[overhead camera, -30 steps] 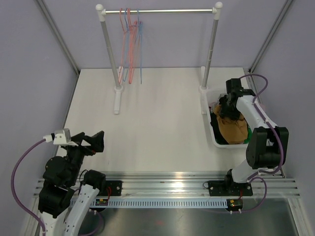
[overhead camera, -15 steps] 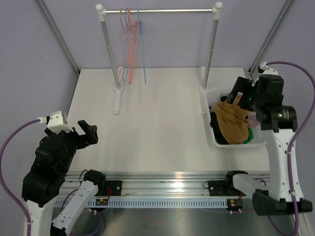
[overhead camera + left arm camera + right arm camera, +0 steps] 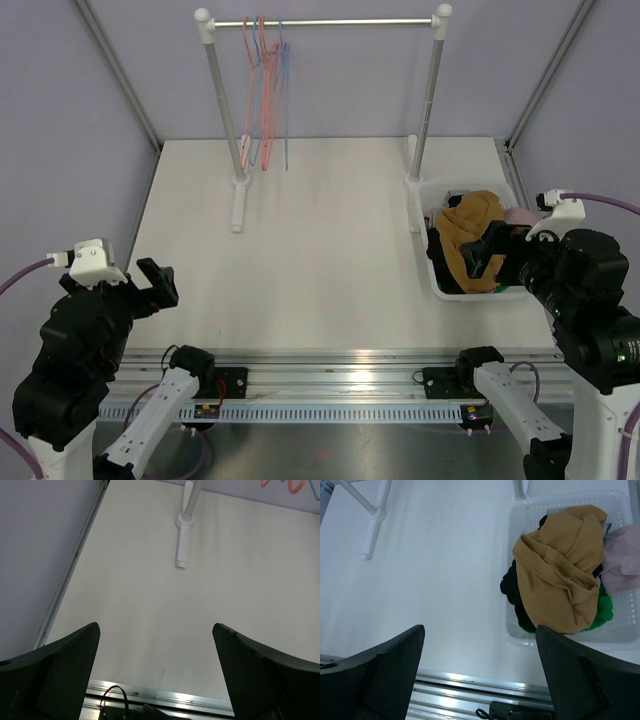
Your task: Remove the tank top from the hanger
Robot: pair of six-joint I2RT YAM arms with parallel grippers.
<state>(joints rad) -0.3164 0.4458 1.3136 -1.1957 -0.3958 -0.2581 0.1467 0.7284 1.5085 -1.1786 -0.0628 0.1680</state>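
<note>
- Tank top (image 3: 560, 575): we see it, mustard-brown and crumpled, on top of the pile in the white basket (image 3: 512, 630) at the right side of the desk (image 3: 320, 230). Under and beside it lie black (image 3: 512, 587), green (image 3: 602, 612) and pink (image 3: 622, 560) garments.
- Both arms stand raised by the desk's near edge. The left tool (image 3: 158, 285) and the right tool (image 3: 487, 250) gape wide, each holding nothing.
- The tank top lies below the right tool, apart from it, and far from the hangers (image 3: 265, 90) on the rail.

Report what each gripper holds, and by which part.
Nothing is held. The left gripper and right gripper are both open and empty; the mustard-brown cloth garment lies loose in the white plastic basket.
</note>
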